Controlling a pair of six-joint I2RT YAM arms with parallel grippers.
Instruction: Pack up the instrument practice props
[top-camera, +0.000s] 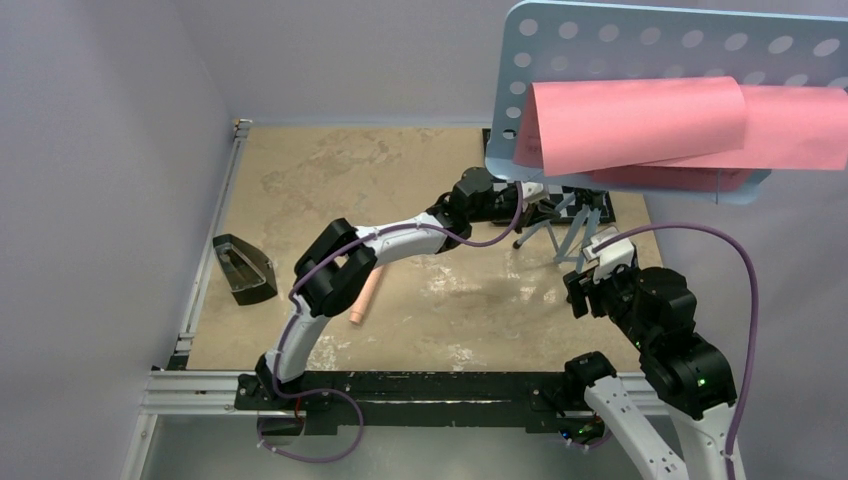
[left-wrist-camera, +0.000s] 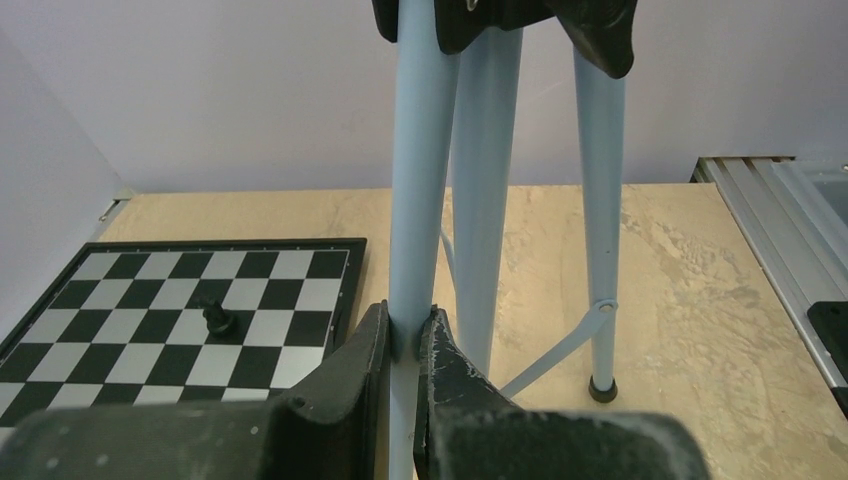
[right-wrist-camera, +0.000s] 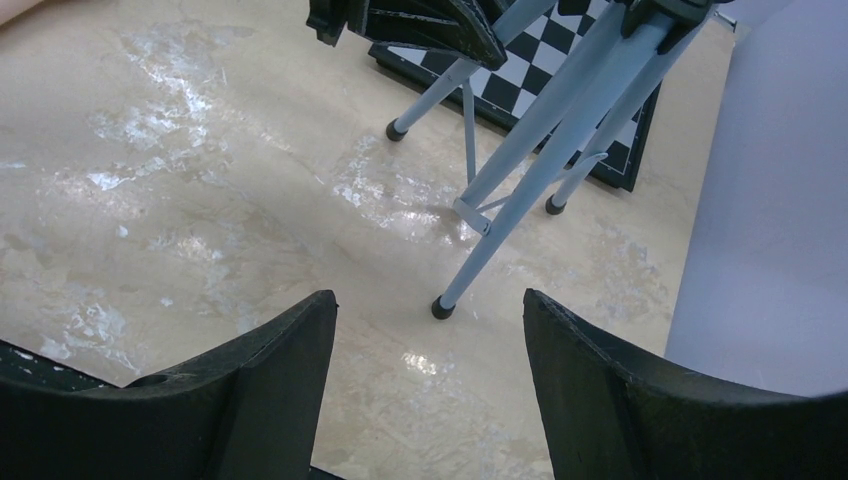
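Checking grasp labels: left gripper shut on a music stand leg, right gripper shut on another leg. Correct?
One error: the right gripper is open and holds nothing, its jaws apart and short of the legs, as the right wrist view shows. The left gripper is shut on a music stand leg.
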